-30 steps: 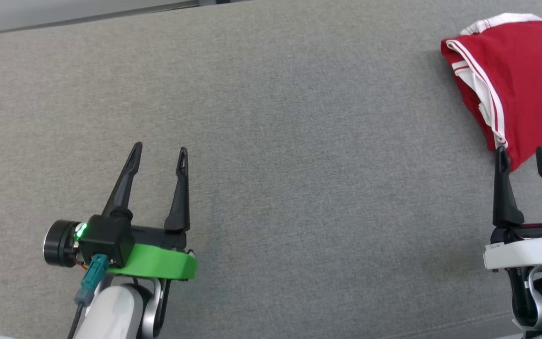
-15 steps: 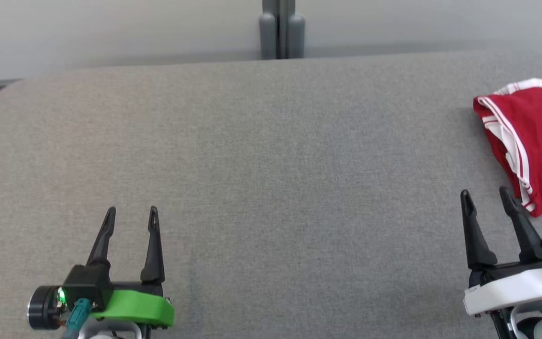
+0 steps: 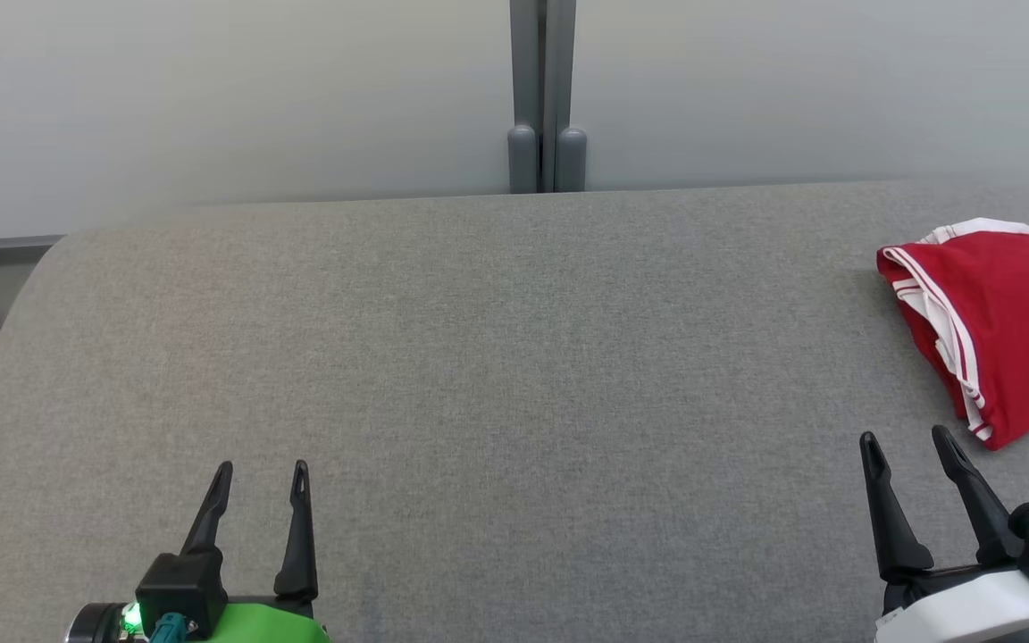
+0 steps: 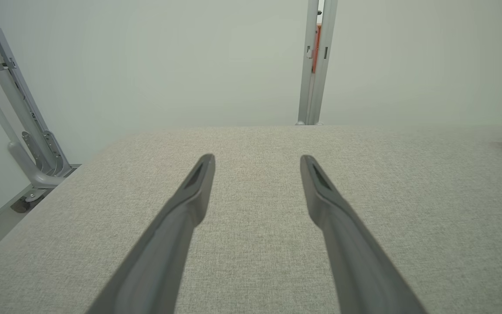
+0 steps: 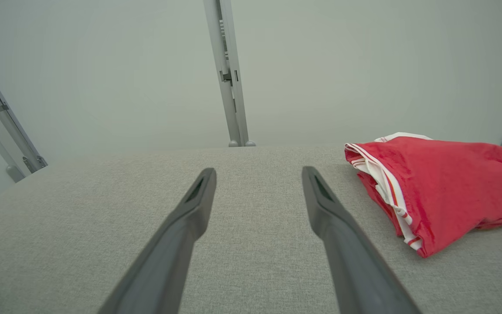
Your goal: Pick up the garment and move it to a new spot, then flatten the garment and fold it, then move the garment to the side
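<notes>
Since the folded red garment (image 3: 1006, 321) sits at the far right of the table (image 3: 514, 357), corner just past the open, empty right hand (image 3: 905, 435), a stray sweep could snag and unfold it; left hand (image 3: 263, 466) open too, well apart.

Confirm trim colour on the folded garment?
White stripes on folded red fabric garment; right wrist view clearest.

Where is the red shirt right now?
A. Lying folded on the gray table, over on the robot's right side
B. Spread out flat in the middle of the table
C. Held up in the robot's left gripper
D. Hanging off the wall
A: the folded red shirt lies on the gray table beyond the open right gripper, touching neither gripper.
</notes>
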Robot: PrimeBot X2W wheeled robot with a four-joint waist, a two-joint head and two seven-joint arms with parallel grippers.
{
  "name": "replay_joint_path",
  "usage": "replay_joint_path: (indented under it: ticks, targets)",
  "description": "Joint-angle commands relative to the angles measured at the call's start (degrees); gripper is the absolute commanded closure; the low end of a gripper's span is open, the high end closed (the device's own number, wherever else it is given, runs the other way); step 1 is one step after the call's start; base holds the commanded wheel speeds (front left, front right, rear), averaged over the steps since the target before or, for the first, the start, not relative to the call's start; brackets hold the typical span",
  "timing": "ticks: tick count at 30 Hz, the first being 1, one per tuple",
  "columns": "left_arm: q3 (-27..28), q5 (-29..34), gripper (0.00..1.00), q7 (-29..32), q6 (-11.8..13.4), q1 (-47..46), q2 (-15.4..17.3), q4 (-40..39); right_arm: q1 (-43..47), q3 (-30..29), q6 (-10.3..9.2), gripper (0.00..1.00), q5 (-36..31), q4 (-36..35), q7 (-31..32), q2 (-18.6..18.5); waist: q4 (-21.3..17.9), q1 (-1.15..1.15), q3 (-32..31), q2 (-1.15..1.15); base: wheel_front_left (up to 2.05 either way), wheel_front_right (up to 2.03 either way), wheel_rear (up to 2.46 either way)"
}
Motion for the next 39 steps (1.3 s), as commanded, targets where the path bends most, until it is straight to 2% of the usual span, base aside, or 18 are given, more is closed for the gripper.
replay_joint_path:
  ticks: [1,38,39]
  targets:
    - [0.04,-0.40,0.00,-0.17,-0.06,0.79,0.18,0.22,0.76,0.04,-0.10,0.00,-0.44,-0.41,0.12,0.08,-0.26,0.01,-0.53,0.00,0.00,0.00,0.00]
    - [0.01,-2.18,0.00,-1.04,0.54,-2.02,0.38,2.17,0.35,-0.27,-0.10,0.00,-0.79,-0.29,-1.15,0.14,-0.77,0.01,-0.31,0.00,0.00,0.00,0.00]
    - [-0.19,-1.86,1.00,-0.74,0.49,-0.98,0.06,2.26,0.43,-0.15,0.00,1.00,-0.71,-0.15,-0.88,0.15,-0.77,0.01,-0.30,0.00,0.00,0.00,0.00]
